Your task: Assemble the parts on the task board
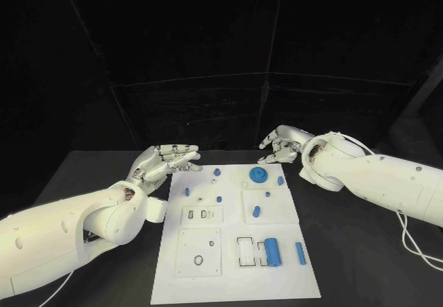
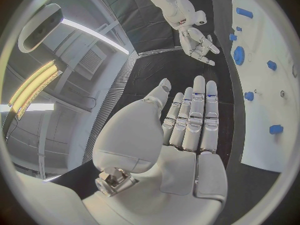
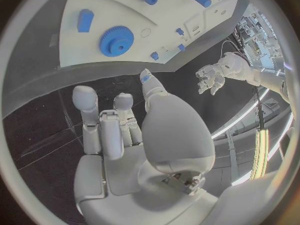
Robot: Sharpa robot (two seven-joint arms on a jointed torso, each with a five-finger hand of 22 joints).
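Observation:
The white task board (image 1: 235,284) lies in the middle of the black table. A blue gear (image 1: 259,174) sits near its far edge, and a blue cylinder (image 1: 271,251) and a blue bar (image 1: 300,252) lie at its near right. Small blue pegs (image 1: 186,191) stand across the far half. My left hand (image 1: 166,160) hovers off the board's far left corner, fingers straight and holding nothing (image 2: 187,120). My right hand (image 1: 284,144) hangs just beyond the far edge near the gear (image 3: 116,40), fingers apart and empty (image 3: 125,130).
White inset plates (image 1: 200,251) with slots and holes sit on the board's near half. Black table (image 1: 351,256) shows on both sides of the board. A white cable (image 1: 411,240) trails below my right arm. Dark curtains close the back.

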